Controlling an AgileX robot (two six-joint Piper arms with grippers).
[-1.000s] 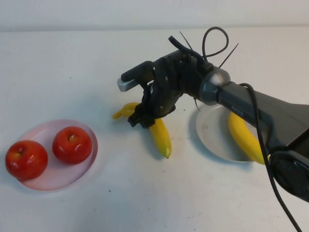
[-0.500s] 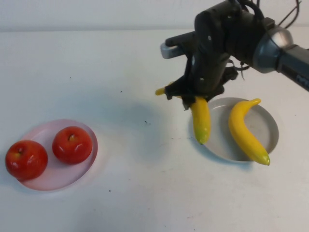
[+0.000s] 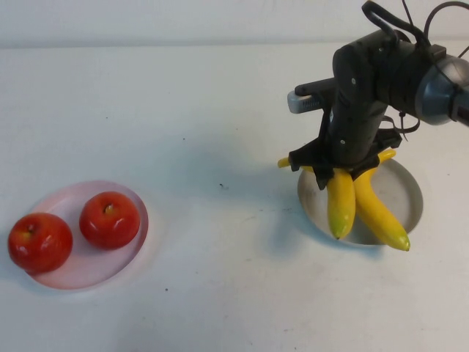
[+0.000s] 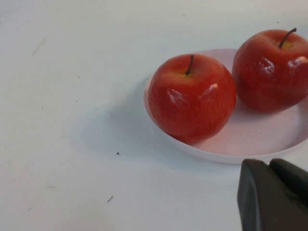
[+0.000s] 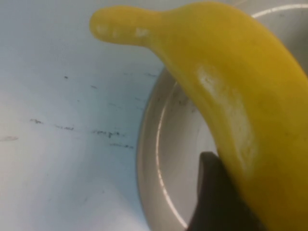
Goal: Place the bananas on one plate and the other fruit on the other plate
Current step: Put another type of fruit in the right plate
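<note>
My right gripper [image 3: 338, 167] is shut on a yellow banana [image 3: 341, 202], holding it over the left part of the grey plate [image 3: 409, 192]. That banana [image 5: 231, 96] fills the right wrist view, with the plate's rim [image 5: 147, 159] below it. A second banana [image 3: 377, 209] lies on the grey plate beside the held one. Two red apples are at the pink plate [image 3: 135, 235]: one apple [image 3: 110, 218] on it, the other apple [image 3: 39, 242] at its left edge. Both apples [image 4: 191, 96] [image 4: 272, 67] show in the left wrist view, past my shut left gripper [image 4: 269, 166].
The white table [image 3: 220, 103] stretches between the two plates. Cables loop above the right arm's wrist [image 3: 440, 81] at the far right.
The right arm has carried the banana from the middle of the table rightward to over the grey plate. The apples and the pink plate have not moved.
</note>
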